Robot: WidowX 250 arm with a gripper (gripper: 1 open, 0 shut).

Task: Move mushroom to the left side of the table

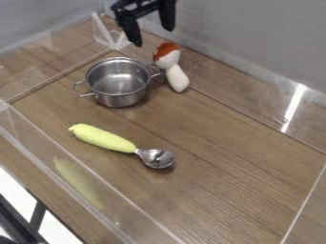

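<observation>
The mushroom (173,70) lies tilted near the table's far edge, orange-brown cap (166,51) uppermost and cream stem below, just right of the steel pot. My gripper (144,21) hangs above and to the left of it, close to the back wall. It is open, its two dark fingers spread apart with nothing between them. It is not touching the mushroom. The table (216,133) is brown wood grain with low clear walls.
A steel pot (118,82) with side handles stands left of the mushroom. A yellow-handled metal spoon (121,145) lies nearer the front. Clear acrylic walls (293,100) border the tabletop, with a clear corner bracket at the back.
</observation>
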